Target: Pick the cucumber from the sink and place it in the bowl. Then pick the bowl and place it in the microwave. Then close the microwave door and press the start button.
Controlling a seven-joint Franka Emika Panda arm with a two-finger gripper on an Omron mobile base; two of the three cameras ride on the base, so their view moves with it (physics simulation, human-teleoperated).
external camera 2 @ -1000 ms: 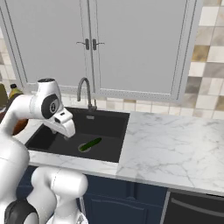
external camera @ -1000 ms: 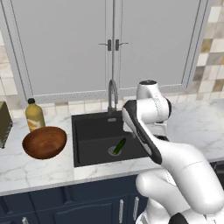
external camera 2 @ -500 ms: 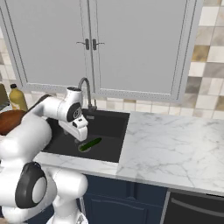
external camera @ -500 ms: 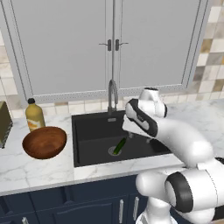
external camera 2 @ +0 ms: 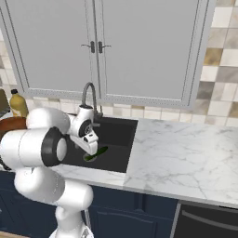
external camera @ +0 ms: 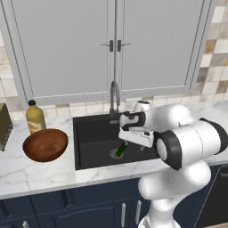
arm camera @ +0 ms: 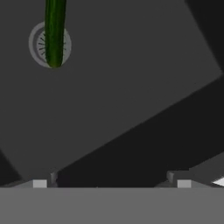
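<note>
Left base view: dark green stubby cucumber point(external camera: 121, 150) lies in deep black sink basin point(external camera: 91, 138) on the drain; reddish-brown wooden bowl point(external camera: 45, 144) on counter, left.
Right base view: gripper point(external camera 2: 92, 148) above cucumber point(external camera 2: 96, 153).
Hand view: fingertips point(arm camera: 40, 183) spread apart, empty.

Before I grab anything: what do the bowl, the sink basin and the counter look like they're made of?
The bowl: likely wood, reddish-brown with a glossy sheen. The sink: matte black, maybe composite or coated metal; its drain looks metallic grey. The counter: white, grey-veined, marble-like stone.
</note>
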